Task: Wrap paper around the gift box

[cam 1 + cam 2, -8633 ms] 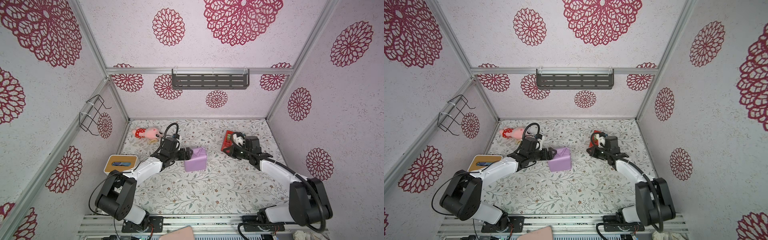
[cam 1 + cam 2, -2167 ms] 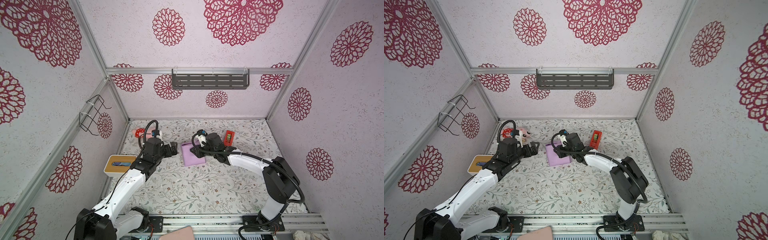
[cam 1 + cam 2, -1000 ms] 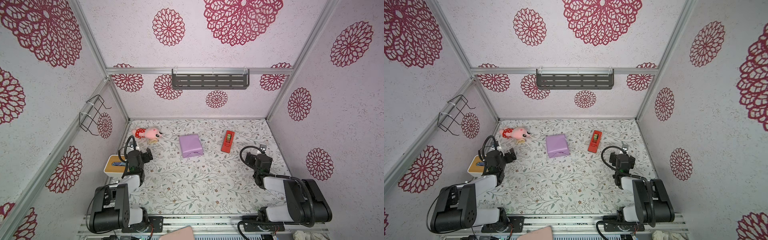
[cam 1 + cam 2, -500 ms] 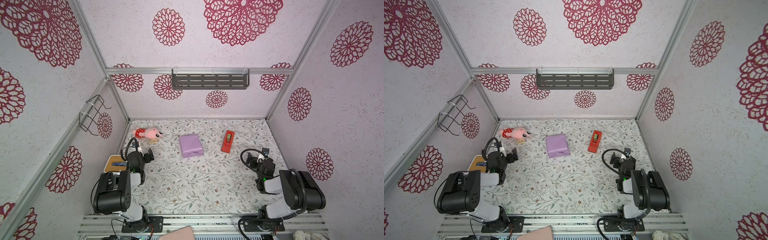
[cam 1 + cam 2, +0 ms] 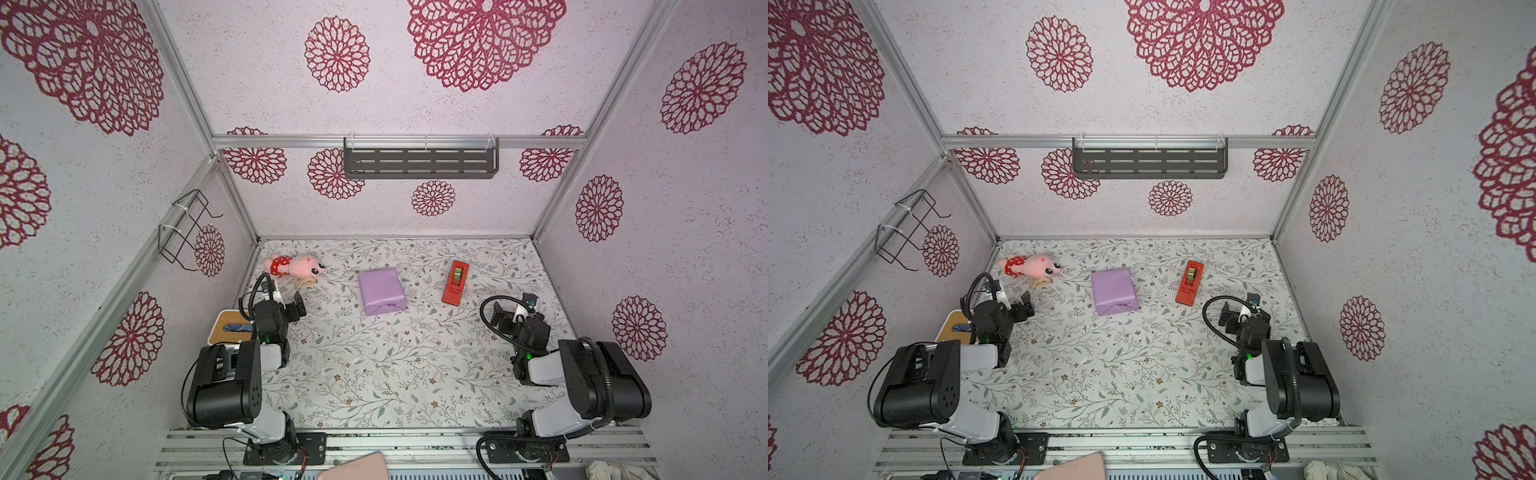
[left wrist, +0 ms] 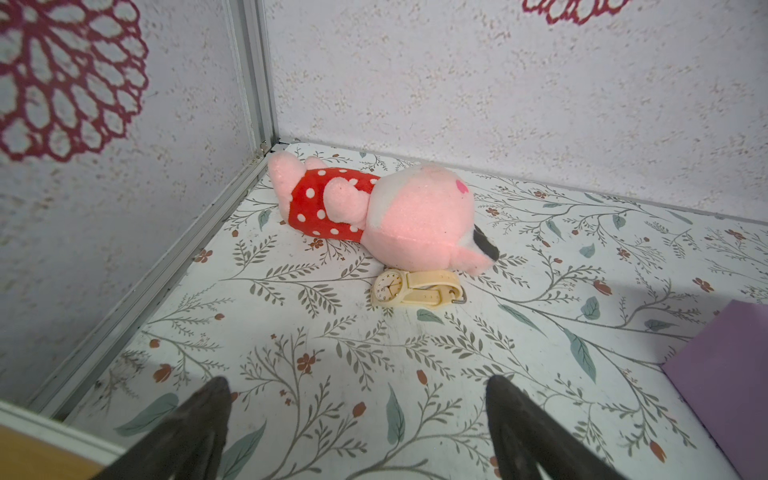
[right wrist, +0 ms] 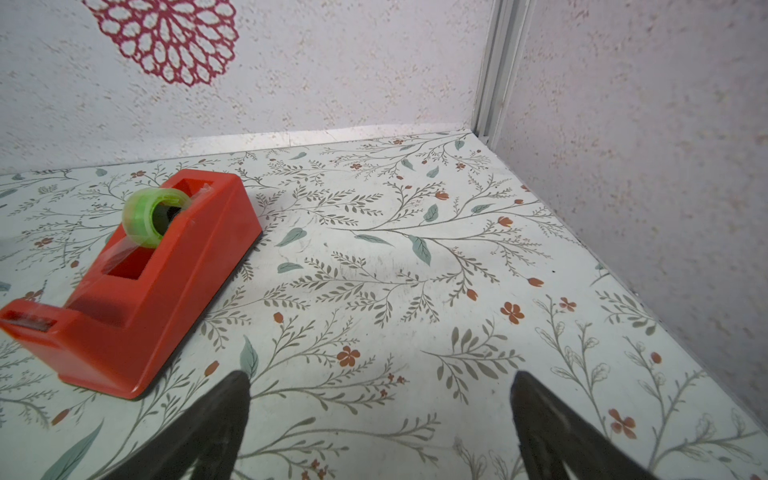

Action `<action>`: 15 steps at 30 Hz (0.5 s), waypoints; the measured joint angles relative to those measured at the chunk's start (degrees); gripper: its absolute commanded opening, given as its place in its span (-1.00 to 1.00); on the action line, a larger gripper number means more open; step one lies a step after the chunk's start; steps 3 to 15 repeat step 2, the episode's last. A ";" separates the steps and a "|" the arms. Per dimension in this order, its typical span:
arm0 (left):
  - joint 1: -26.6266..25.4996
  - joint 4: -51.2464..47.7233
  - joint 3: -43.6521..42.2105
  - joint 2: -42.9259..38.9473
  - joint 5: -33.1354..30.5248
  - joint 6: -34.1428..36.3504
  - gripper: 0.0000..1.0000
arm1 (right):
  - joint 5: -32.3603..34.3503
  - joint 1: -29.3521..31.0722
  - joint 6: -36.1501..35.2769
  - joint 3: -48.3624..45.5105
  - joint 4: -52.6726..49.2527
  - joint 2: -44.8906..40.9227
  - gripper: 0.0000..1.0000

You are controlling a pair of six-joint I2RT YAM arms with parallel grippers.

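Gift box (image 5: 380,286) hidden under lilac paper (image 5: 385,308), flaps folded over the near end face, lying flat on the table (image 5: 374,374) toward the back and about midway across in both top views (image 5: 1114,289). Touched by neither gripper. Left gripper (image 5: 287,300) near the left edge, well apart from the box, to its left and a little nearer the front, jaws spread wide with nothing between them. Same spread in the left wrist view (image 6: 357,386), with only a lilac corner of paper (image 6: 727,395) showing off to one side of the fingers, and a plush (image 6: 386,216) and a watch (image 6: 399,286) just beside it farther off. Right gripper (image 5: 513,309) near the right edge, also released and empty (image 7: 379,378), well apart from the box, with a red tape dispenser (image 5: 455,282) between the two. Tissue box (image 5: 228,328) beside the left arm.
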 measured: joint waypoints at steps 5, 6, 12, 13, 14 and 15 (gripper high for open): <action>0.00 0.00 0.00 0.00 -0.02 0.00 0.95 | -0.13 0.04 -0.24 0.07 -0.09 0.00 0.98; 0.00 0.00 0.00 0.00 -0.02 0.00 0.95 | -0.13 0.04 -0.24 0.07 -0.09 0.00 0.98; 0.00 0.00 0.00 0.00 -0.02 0.00 0.95 | -0.13 0.04 -0.24 0.07 -0.09 0.00 0.98; 0.00 0.00 0.00 0.00 -0.02 0.00 0.95 | -0.13 0.04 -0.24 0.07 -0.09 0.00 0.98; 0.00 0.00 0.00 0.00 -0.02 0.00 0.95 | -0.13 0.04 -0.24 0.07 -0.09 0.00 0.98; 0.00 0.00 0.00 0.00 -0.02 0.00 0.95 | -0.13 0.04 -0.24 0.07 -0.09 0.00 0.98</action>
